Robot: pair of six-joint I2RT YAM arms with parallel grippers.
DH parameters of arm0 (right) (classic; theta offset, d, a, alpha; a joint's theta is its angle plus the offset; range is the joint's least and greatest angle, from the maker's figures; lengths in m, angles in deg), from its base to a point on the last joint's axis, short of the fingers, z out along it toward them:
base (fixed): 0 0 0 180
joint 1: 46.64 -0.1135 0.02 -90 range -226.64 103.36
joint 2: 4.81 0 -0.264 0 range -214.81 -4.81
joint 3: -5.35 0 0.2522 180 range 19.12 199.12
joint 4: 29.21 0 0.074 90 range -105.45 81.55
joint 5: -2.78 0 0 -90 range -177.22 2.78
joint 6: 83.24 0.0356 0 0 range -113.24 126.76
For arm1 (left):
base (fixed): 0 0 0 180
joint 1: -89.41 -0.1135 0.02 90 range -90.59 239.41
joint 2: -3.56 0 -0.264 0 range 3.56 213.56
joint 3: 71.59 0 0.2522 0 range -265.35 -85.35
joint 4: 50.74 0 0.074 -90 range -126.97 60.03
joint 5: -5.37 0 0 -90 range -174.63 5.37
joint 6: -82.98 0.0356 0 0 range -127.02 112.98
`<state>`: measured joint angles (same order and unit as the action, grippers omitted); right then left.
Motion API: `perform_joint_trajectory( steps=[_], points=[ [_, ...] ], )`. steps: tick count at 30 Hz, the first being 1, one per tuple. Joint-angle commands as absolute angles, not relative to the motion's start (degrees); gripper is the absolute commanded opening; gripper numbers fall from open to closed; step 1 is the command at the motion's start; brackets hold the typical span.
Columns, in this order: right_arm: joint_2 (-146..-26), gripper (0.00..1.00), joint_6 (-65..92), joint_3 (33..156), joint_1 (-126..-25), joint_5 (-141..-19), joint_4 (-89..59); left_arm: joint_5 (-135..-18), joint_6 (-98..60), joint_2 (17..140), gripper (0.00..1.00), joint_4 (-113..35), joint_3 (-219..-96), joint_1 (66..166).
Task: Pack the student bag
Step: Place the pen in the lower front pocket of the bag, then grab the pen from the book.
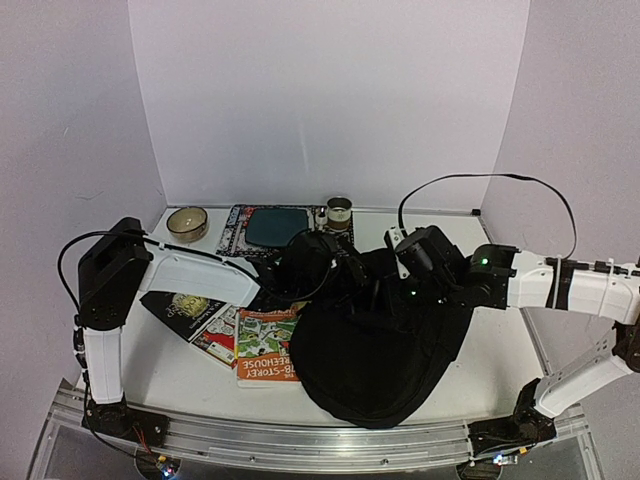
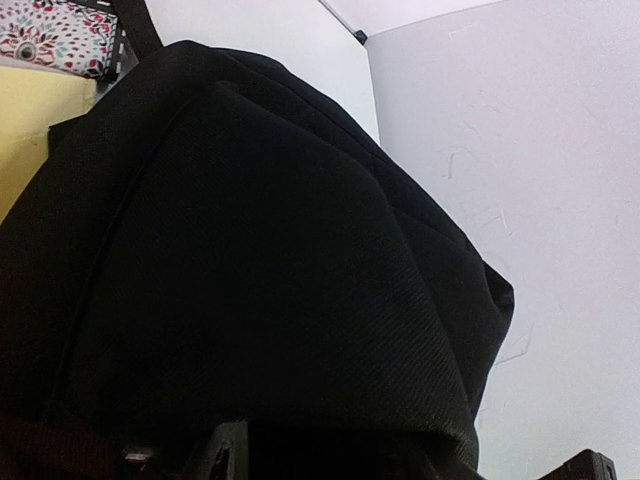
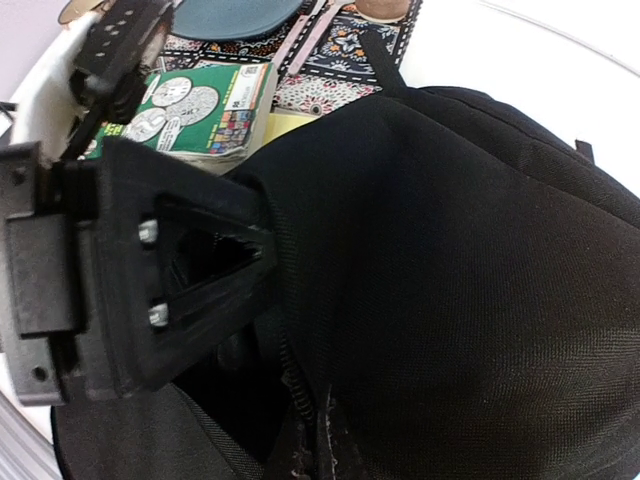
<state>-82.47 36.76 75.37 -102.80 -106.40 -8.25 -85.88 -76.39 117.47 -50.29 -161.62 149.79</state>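
a plain white back wall (image 1: 330, 100) stands behind the desk (image 1: 500, 355) and meets two side walls with a pale lilac tint, the left wall (image 1: 60, 150) and the right wall (image 1: 590, 120). the desk top is white and smooth, and its far edge butts against the back wall. a silver metal rail (image 1: 300, 440) runs along its near edge. the light is soft and even, leaving a faint grey shadow low on the back wall. up close in the left wrist view, a white wall panel (image 2: 520, 200) shows slight scuffs and creases.
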Motion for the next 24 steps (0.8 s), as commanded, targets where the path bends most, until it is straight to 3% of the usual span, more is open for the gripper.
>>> perform_joint_trajectory(
  steps=[1,6,10,17,24],
  points=[
    [-81.9,0.0,35.7,74.3,-103.6,-111.6,-8.9,-86.4,-69.7,110.1,0.56,-53.1,-158.2,149.3],
    [-81.9,0.0,34.7,74.3,-103.6,-114.1,-8.4,-88.3,-63.5,103.5,0.79,-50.7,-151.9,149.3],
    [-82.0,0.0,34.3,74.3,-103.6,-114.8,-8.1,-92.4,-60.1,99.7,0.88,-39.8,-150.7,149.2],
    [-82.2,0.0,34.2,74.2,-103.5,-114.7,-7.9,-97.8,-57.9,93.6,0.99,-23.3,-148.6,147.9],
    [-81.9,0.0,34.3,74.1,-103.6,-114.3,-7.7,-102.7,-59.5,85.0,0.99,-10.1,-143.1,146.0]
  ],
)
